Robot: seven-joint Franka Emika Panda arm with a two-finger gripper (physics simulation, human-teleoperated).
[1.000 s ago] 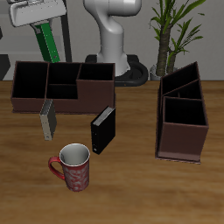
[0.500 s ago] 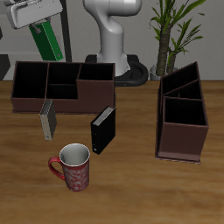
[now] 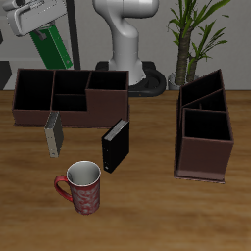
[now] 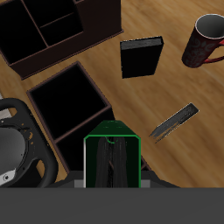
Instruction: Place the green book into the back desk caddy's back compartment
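Observation:
My gripper is shut on the green book and holds it tilted in the air, above and just behind the back desk caddy. That caddy is a long maroon box with black compartments, its long side facing the exterior camera. In the wrist view the green book hangs end-on between my fingers, with the caddy's black compartments below and beside it. The book does not touch the caddy.
A black book stands before the caddy and a grey book stands just clear of its front wall. A red mug sits nearer the table's front edge. A second caddy stands end-on beside a potted plant.
My gripper and the green book have shifted slightly away from the plant and tilted a little more. The things on the table have not moved.

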